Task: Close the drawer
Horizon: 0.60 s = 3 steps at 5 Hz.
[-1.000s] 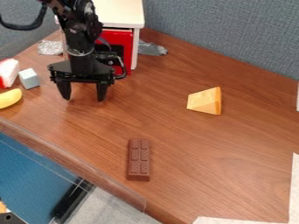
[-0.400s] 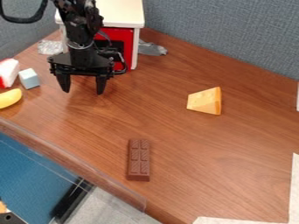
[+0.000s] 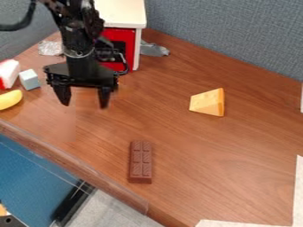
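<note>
Brown segmented chocolate bar [image 3: 141,162] lies flat, nr. side of brown wood-grain bench [image 3: 237,177]. Yellow cheese wedge [image 3: 208,103] farther back, well apart. Black two-finger gripper [image 3: 84,105] points down; fingers spread wide, holding nil. Behind: red drawer [image 3: 130,44] w/ black panel, in white cabinet [image 3: 121,13], partly obsc. by arm.

The bench [image 3: 183,137] looks like smooth wood with a slight sheen. Toward its far left corner, crinkled, shiny foil [image 3: 50,48] looks metallic. The drawer [image 3: 130,40] looks like smooth plastic, as does the matt black gripper [image 3: 83,105]. The cheese [image 3: 204,103] and grooved chocolate bar [image 3: 140,162] look like plastic, the bar fairly matt. Rough, woven cloth seems to cover the partition [image 3: 231,40] along the far edge.
</note>
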### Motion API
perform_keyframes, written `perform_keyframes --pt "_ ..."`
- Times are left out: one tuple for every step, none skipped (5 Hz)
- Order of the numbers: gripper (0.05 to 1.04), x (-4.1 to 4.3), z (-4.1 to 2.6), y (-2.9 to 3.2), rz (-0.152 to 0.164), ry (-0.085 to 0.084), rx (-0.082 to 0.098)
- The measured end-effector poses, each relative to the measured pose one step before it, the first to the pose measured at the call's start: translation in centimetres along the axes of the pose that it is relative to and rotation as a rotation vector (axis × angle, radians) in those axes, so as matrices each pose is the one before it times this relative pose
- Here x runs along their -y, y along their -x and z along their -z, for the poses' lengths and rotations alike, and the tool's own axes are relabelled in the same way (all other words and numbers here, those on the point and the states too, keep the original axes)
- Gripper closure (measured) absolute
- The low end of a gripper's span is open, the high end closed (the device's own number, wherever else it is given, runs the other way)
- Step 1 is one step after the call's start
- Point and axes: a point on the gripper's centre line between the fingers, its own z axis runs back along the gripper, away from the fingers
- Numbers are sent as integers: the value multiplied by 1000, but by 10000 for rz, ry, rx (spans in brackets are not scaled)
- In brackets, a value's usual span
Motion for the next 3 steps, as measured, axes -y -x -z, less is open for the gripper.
perform_keyframes --pt "85 627 -2900 2558 501 451 90" --pt "85 302 -2737 1963 469 436 -234" --pt "85 332 -2436 1787 661 316 -456"
